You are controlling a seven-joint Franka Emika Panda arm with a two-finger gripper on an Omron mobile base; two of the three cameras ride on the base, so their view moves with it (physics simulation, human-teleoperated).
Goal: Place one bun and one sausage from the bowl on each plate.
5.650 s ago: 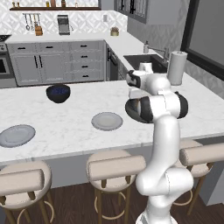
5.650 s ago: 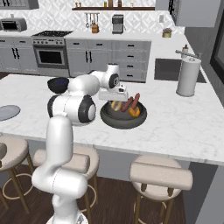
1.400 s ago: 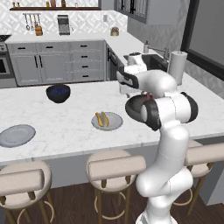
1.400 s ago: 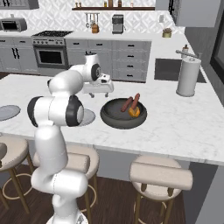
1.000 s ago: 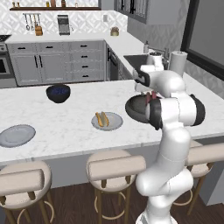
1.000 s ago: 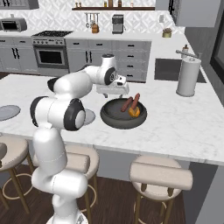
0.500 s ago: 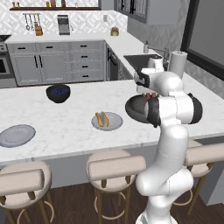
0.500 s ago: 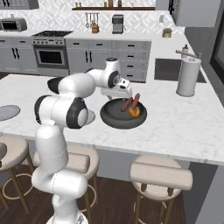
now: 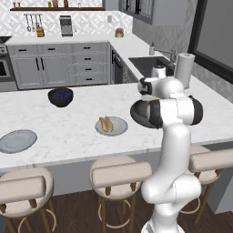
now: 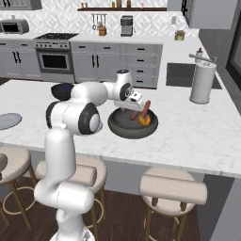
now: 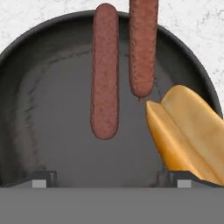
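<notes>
My gripper [image 11: 111,179] hangs open just above the wide dark bowl [image 11: 39,131], with nothing between its fingertips [image 11: 43,177]. Two red-brown sausages [image 11: 105,70] [image 11: 143,43] lie side by side in the bowl. A golden bun [image 11: 188,131] rests against the wall at the right fingertip. In the right base view the gripper [image 10: 127,112] reaches down over the bowl [image 10: 120,129], beside a sausage [image 10: 143,109] and the bun [image 10: 144,120]. The near plate [image 9: 120,131] carries one bun [image 9: 106,124]. A second plate [image 9: 17,140] lies bare at the far left.
A smaller blue-black bowl [image 9: 60,97] stands at the back of the counter. A paper towel holder [image 10: 203,80] stands to the right near the sink [image 9: 145,63]. Stools [image 9: 120,175] line the counter's front edge.
The hand has swung from the plate side over to the wide bowl and come down toward it. The jaws have stayed open. The bun on the near plate has not moved since it was put there.
</notes>
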